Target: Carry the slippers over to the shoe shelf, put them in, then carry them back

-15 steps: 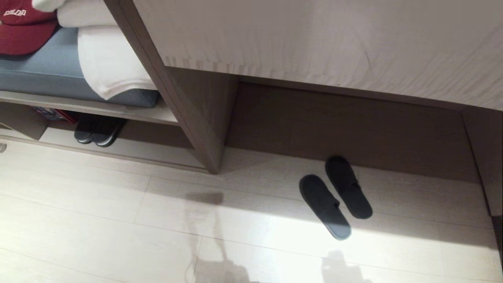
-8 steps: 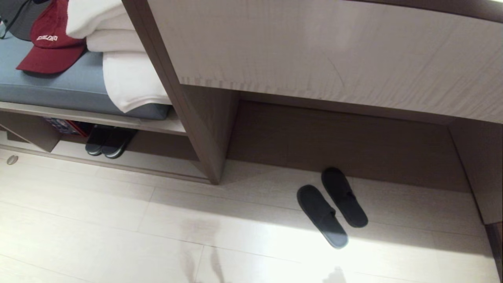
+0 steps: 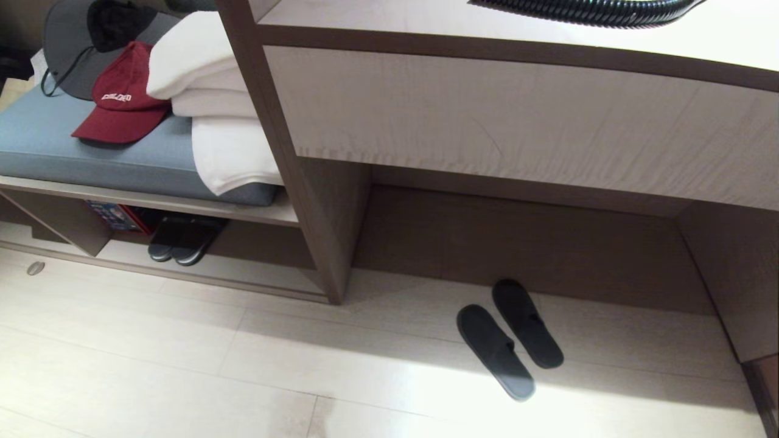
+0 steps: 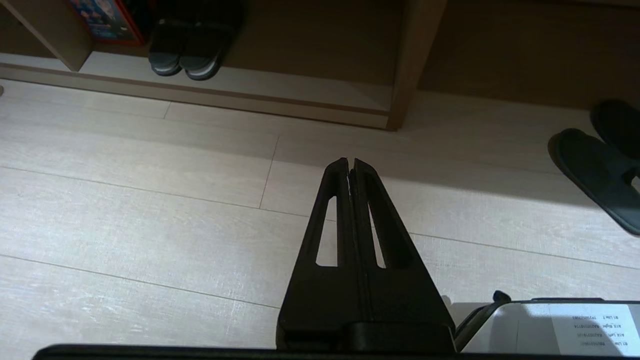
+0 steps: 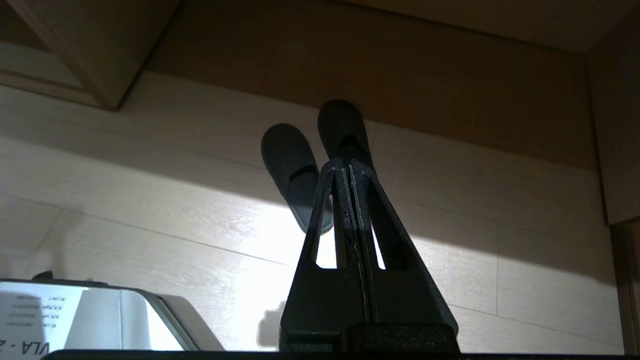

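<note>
The two dark grey slippers lie side by side on the pale floor under the desk, toes toward the back panel. The right wrist view shows the slippers just beyond my right gripper, which hangs shut and empty above the floor. My left gripper is also shut and empty over bare floor, with the slippers off to its side. The shoe shelf opens low at the left under a cushioned bench; the left wrist view also shows the shoe shelf. Neither arm is in the head view.
Black shoes with pale sole edges stand inside the shelf. On the blue-grey cushion lie a red cap and folded white towels. The desk's side panel separates shelf and slippers. A black ribbed hose crosses above.
The whole head view has shifted downward as the camera tilted up; the desk top and a hose have come into view. The slippers lie where they were.
</note>
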Controlling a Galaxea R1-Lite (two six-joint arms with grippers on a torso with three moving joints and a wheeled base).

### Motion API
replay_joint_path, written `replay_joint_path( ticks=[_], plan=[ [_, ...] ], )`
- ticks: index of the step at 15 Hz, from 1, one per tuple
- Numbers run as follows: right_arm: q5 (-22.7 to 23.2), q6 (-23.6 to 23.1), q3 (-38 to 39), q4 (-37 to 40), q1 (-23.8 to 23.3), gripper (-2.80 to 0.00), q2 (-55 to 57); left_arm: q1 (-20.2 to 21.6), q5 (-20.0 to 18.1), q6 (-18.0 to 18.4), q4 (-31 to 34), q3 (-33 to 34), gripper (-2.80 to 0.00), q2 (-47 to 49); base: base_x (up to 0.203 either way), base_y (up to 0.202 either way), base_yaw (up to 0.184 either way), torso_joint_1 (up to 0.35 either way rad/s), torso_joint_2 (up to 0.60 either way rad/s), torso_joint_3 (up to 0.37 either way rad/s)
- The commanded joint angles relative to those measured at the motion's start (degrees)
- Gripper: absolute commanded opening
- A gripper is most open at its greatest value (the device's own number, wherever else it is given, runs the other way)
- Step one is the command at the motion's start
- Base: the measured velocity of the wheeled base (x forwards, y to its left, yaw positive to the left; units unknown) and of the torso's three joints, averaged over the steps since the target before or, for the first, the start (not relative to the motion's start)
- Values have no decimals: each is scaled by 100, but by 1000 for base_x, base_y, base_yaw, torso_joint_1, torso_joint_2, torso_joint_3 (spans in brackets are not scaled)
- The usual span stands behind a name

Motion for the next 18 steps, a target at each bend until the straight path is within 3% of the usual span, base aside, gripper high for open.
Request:
replay_joint_path(
  ticks=[1,18],
  plan=[
    [5,-6,0,0,1,-280,-19,0,2,-2,-1,9,-280,0,0,0,0,-3,2,199],
    [5,-6,0,0,1,-280,-19,0,2,-11,-10,9,-280,0,0,0,0,3,1,201]
  ],
)
